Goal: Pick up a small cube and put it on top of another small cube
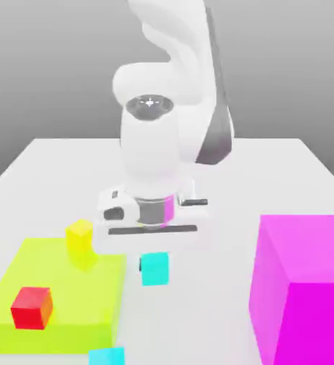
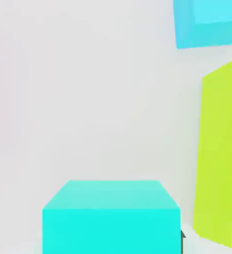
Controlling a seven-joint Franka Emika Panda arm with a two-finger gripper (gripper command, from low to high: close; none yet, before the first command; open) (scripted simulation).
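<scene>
A small cyan cube (image 1: 154, 269) sits directly under my hand, with my gripper (image 1: 154, 262) shut on it; a dark finger edge presses against its side. In the hand view this cube (image 2: 110, 218) looms close. I cannot tell whether it rests on the table or hangs just above it. A second small cyan cube (image 1: 107, 355) lies apart from it on the table, by the front corner of a lime slab, and appears in the hand view as cyan cube (image 2: 212, 22).
The flat lime slab (image 1: 63, 285) on the exterior view's left carries a small yellow cube (image 1: 79, 237) and a small red cube (image 1: 32, 306); its wall (image 2: 222, 149) stands close beside the held cube. A big magenta block (image 1: 305, 285) rises on the exterior view's right.
</scene>
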